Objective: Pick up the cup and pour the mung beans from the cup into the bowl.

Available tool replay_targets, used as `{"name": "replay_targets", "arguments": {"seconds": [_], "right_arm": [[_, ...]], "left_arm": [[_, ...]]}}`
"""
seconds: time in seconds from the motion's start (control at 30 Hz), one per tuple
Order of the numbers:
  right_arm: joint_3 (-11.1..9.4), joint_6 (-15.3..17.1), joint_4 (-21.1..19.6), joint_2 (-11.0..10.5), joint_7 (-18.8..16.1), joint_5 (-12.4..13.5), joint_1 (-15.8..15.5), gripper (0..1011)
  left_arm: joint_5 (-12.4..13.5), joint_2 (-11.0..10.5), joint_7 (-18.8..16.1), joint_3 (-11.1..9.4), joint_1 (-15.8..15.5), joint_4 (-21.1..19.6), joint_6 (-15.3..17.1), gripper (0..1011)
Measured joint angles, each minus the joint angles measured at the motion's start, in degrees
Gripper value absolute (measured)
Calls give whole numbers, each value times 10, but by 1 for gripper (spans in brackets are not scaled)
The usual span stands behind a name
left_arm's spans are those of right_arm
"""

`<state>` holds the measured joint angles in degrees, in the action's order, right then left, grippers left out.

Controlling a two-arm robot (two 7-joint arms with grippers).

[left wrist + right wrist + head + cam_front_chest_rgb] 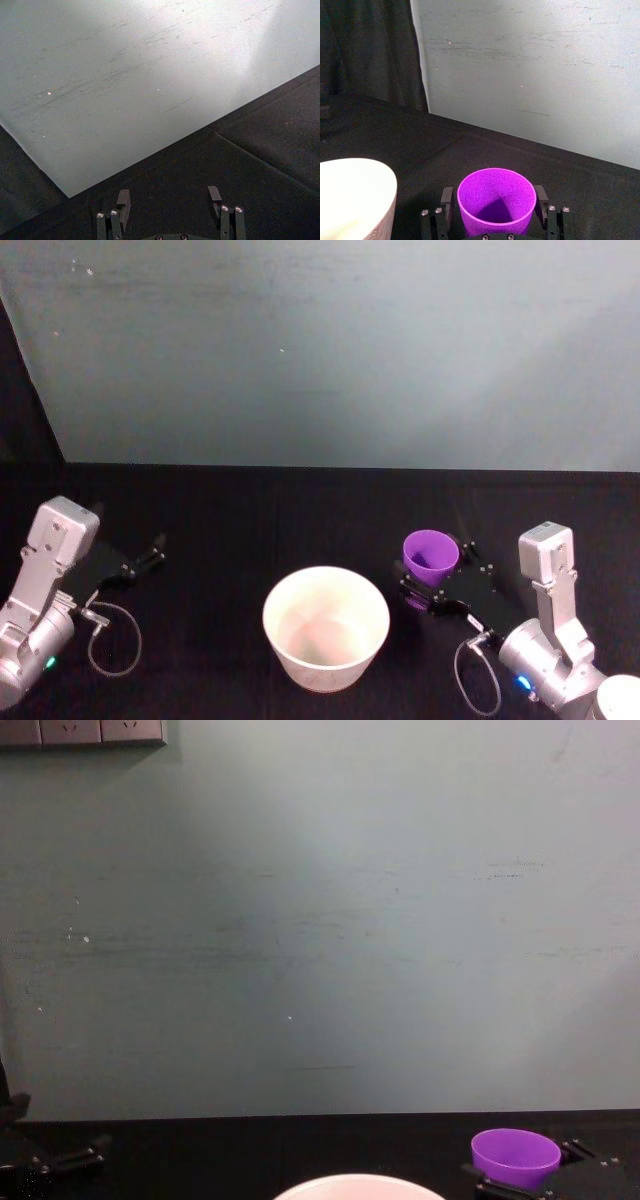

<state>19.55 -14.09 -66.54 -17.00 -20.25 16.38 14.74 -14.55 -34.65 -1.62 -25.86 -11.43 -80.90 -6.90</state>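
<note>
The purple cup stands upright just right of the white bowl, level with the bowl's rim. My right gripper is open around the cup's lower part, one finger on each side. In the right wrist view the cup sits between the fingers, and its inside looks plain purple with a shadow; I see no mung beans in it. The bowl is close beside it. The chest view shows the cup and the bowl's rim. My left gripper rests open far left of the bowl, with nothing between its fingers.
A black tabletop runs back to a pale grey-green wall. A dark curtain hangs left of the wall in the right wrist view. Loose cable loops hang near both arms.
</note>
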Motion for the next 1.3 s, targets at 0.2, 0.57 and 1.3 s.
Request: {"name": "replay_targets", "arguments": {"seconds": [0.2, 0.57, 1.3], "right_arm": [[0, 0, -1, 0, 2, 0, 0, 964], [1, 0, -2, -1, 3, 0, -1, 775], [-30, 29, -98, -26, -15, 3, -34, 723]], "left_arm": [[0, 0, 0, 0, 0, 0, 0, 1003], [0, 0, 0, 0, 0, 0, 0, 1003], [0, 0, 0, 0, 0, 0, 0, 1003]]}}
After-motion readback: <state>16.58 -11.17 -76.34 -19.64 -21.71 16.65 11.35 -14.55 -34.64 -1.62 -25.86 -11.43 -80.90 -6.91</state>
